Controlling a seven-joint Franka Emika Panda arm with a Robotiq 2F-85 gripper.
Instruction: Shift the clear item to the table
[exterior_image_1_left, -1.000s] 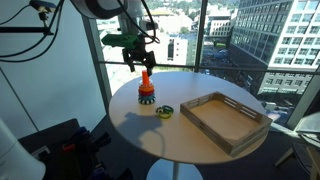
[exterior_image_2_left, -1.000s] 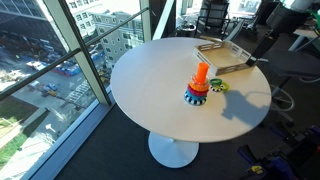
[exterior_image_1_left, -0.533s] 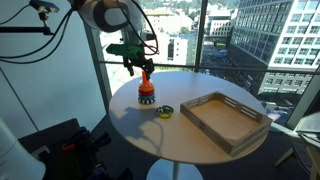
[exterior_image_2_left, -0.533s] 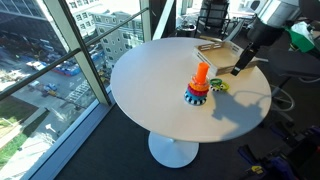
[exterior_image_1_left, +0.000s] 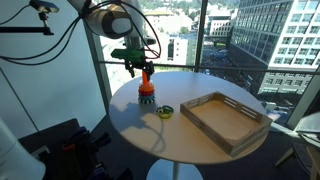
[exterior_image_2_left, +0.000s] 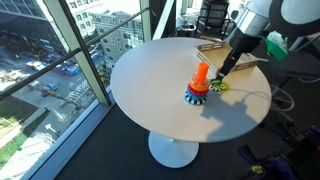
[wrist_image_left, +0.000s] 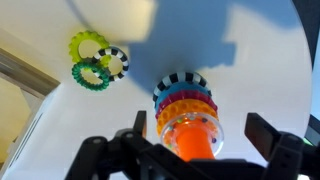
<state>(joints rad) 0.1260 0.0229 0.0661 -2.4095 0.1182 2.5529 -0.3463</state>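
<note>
A ring stacker toy (exterior_image_1_left: 147, 92) stands on the round white table (exterior_image_1_left: 140, 135), also seen in the other exterior view (exterior_image_2_left: 200, 86). In the wrist view its top ring is a clear ring (wrist_image_left: 172, 125) with coloured beads, around an orange post (wrist_image_left: 196, 148), above orange, red, blue and black-white rings. My gripper (exterior_image_1_left: 140, 68) is open just beside the stacker. In the wrist view its fingers (wrist_image_left: 203, 135) stand on either side of the clear ring, apart from it. It also shows in an exterior view (exterior_image_2_left: 221, 77).
Loose yellow, green and black-white rings (wrist_image_left: 97, 62) lie on the table beside the stacker (exterior_image_1_left: 165, 111). A rectangular wooden tray (exterior_image_1_left: 226, 122) sits further along the table (exterior_image_2_left: 222, 55). Windows stand close behind the table.
My gripper has moved over the table towards the ring stacker and come down, and now hangs open just beside its top.
</note>
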